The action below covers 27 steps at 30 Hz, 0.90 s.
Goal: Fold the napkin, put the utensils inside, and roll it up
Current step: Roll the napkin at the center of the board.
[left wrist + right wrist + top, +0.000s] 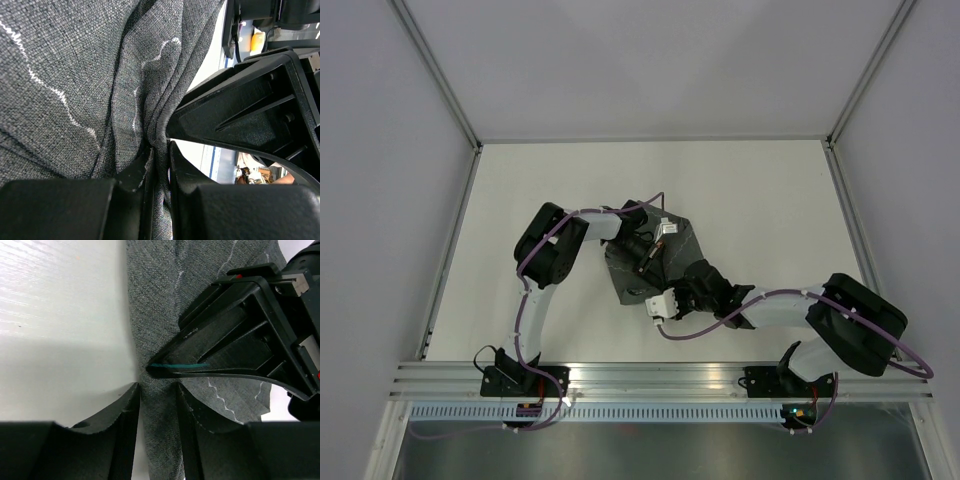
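The dark grey napkin point(685, 250) lies bunched in the middle of the table, its pale stitched hem showing in the left wrist view point(75, 75) and the right wrist view point(155, 300). My left gripper point(643, 270) point(161, 150) is shut on a raised fold of the napkin. Its tips also show in the right wrist view point(150, 367), pinching the cloth edge. My right gripper point(656, 286) point(157, 387) sits right beside it, with a band of napkin filling the narrow gap between its jaws. The fork is not visible in any view.
The white table point(750, 190) is bordered by aluminium rails, with grey walls on both sides. Both arms reach over the napkin and nearly touch. The black body of the right gripper point(250, 110) fills the right of the left wrist view.
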Available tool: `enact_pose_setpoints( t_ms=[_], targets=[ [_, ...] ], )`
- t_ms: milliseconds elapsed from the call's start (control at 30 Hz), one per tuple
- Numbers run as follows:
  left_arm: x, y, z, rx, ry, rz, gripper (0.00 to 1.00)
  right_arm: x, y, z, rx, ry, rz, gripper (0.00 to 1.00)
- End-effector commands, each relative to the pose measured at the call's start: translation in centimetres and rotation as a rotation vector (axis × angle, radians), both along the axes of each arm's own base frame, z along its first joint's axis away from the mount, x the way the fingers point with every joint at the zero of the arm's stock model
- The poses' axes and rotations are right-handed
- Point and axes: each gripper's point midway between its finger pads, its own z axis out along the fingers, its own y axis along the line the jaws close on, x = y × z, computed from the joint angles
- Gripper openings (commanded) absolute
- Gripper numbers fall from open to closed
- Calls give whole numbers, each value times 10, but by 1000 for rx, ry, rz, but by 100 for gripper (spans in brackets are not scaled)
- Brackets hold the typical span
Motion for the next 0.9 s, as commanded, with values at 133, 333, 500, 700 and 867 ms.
enact_pose_setpoints(
  t_ms=[133,333,500,700,867],
  targets=[
    [-8,11,-32,88,-30,-17,2,1,-7,-11,-55,-34,21,45],
    [-6,11,-29,76,-53,-24,2,-4,-8,-25,-110,3,55,45],
    [-5,12,-25,65,-91,-34,2,-4,-6,-30,-145,30,70,34],
    [-1,9,-20,49,-141,-48,2,-7,-7,-36,-215,104,84,15],
    [4,7,-15,50,-190,-53,4,-16,-14,-39,-262,166,84,1]
  ],
)
